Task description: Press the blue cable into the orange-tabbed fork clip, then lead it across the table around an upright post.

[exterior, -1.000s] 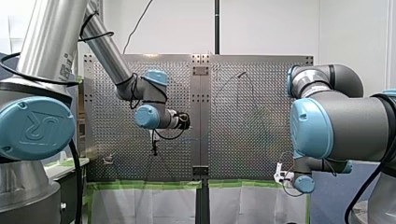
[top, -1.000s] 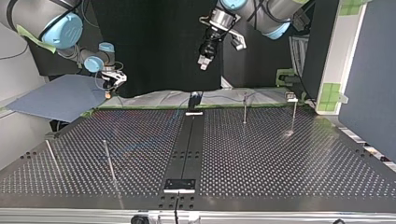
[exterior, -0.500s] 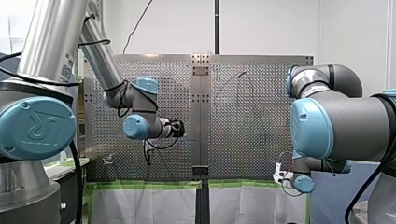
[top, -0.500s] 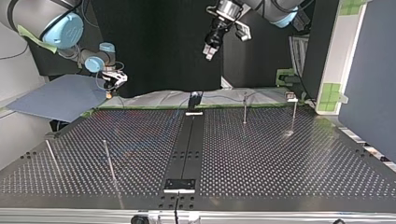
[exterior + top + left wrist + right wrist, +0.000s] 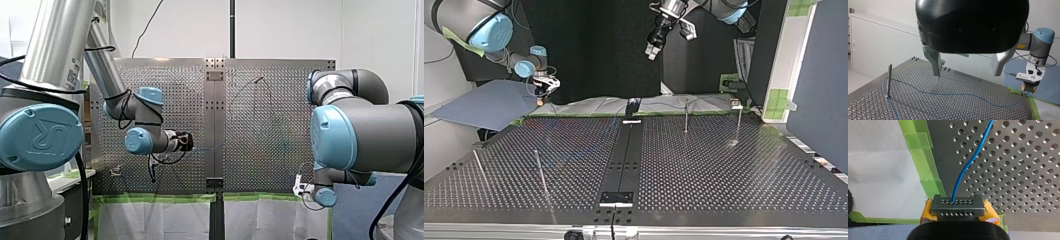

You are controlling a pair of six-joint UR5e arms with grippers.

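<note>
Perforated steel is making up the whole counter (image 5: 923,107), and the blue cable (image 5: 960,94) is lying slack on it in one long, shallow curve. At one end that curve is bending at the foot of an upright post (image 5: 889,77). At the other it is running off to the counter's far corner, where my right tool (image 5: 1028,87) is sitting low at the edge. From that arm's own wrist, the yellow pads (image 5: 926,213) are pinching a grey block (image 5: 958,205) drilled with small holes. The cable is coming straight out of the block and onto the counter, so the right arm is the one holding the cable's end.

My left tool (image 5: 967,74) is hanging high over the counter, its two metal fingers spread wide with nothing between them. The cable is lying below and ahead of it, well apart. Its middle stretch is running roughly along the line from one finger to the other rather than across it. I judge the left wrist is needing a turn before a descent, so the fingers can straddle the cable. I am not managing to pick out the orange-tabbed fork clip with any certainty in these views, so I cannot say which way along the cable it lies.
</note>
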